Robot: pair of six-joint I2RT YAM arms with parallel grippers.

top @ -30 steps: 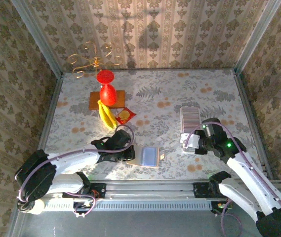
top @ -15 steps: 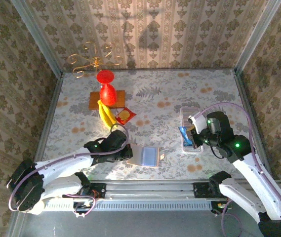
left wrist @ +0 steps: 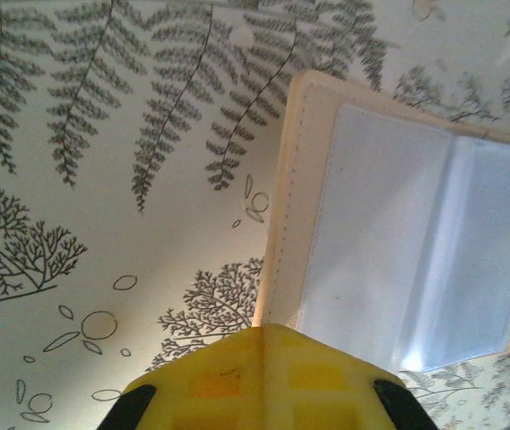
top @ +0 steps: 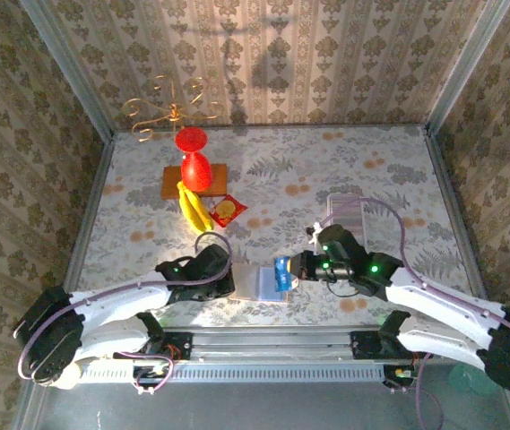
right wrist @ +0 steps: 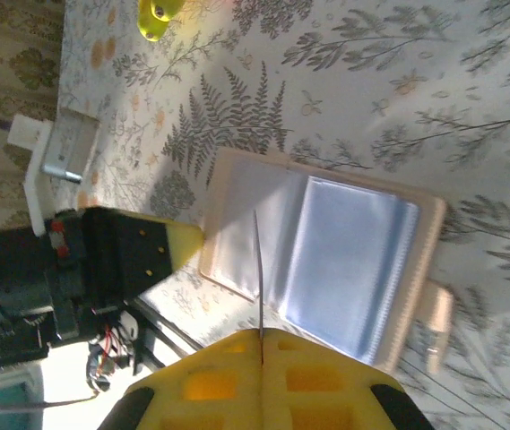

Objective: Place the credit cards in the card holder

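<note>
Lying open at the near centre of the table (top: 344, 170), the card holder (top: 256, 285) has the left gripper (top: 229, 281), jaws together, touching its left edge, apparently to steady it. The right gripper (top: 296, 267), clamped on a blue credit card (top: 281, 273), poises it edge-on over the clear sleeves (right wrist: 344, 260).

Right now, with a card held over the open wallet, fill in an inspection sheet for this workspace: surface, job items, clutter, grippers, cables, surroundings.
Surface: floral-print table, nothing spilled.
Job's things: card holder lies open near the front edge, clear sleeves up; one blue credit card is held on edge above it.
Clutter: ribbed tray behind the right arm; red vase on a wooden block, bananas, snack packet and gold wire ornament at far left.
Grippers: left gripper shut, tip against the holder's left edge; right gripper shut on the credit card.
Cables: a purple cable loops over each wrist.
Surroundings: patterned walls on three sides.
</note>
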